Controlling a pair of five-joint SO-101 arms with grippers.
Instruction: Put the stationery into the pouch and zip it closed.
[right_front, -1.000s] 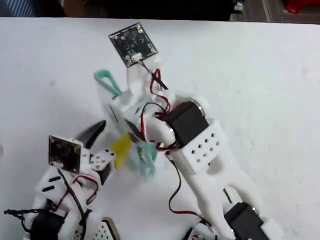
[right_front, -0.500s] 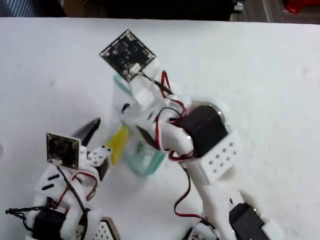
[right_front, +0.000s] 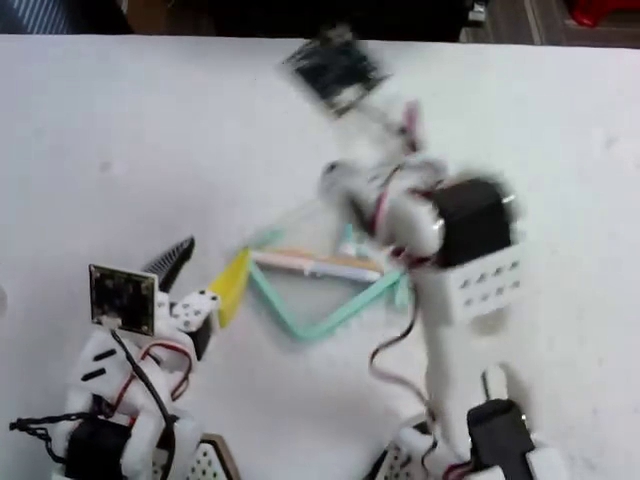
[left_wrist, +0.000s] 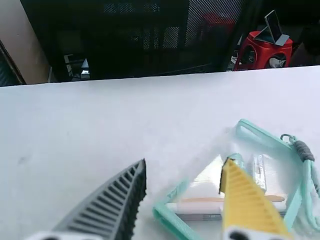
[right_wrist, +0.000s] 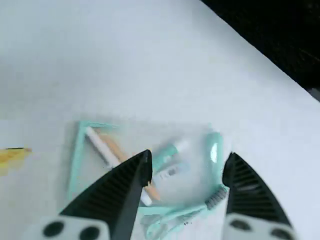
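Observation:
A clear pouch (right_front: 322, 290) with a teal edge lies flat on the white table, with pens and a pencil (right_front: 315, 262) inside. My left gripper (right_front: 205, 272) is open at the pouch's left corner, its yellow finger (left_wrist: 245, 200) over that corner and its grey finger (left_wrist: 115, 205) on the bare table beside it. In the left wrist view the pouch (left_wrist: 210, 182) shows its teal cord at one end. My right gripper (right_wrist: 189, 156) is open and hangs above the pouch (right_wrist: 175, 137), apart from it. A white pen (right_wrist: 102, 145) and a teal tube show through the plastic.
The white table (right_front: 120, 140) stretches wide to the left and back. The right arm (right_front: 470, 250) stands over the pouch's right end, its red wires hanging down. A dark room edge and a red object (left_wrist: 260, 50) lie past the far table edge.
The right arm has swung up and to the right, off the pouch. The pouch, bunched beneath it before, now lies spread flat. The left arm has hardly moved.

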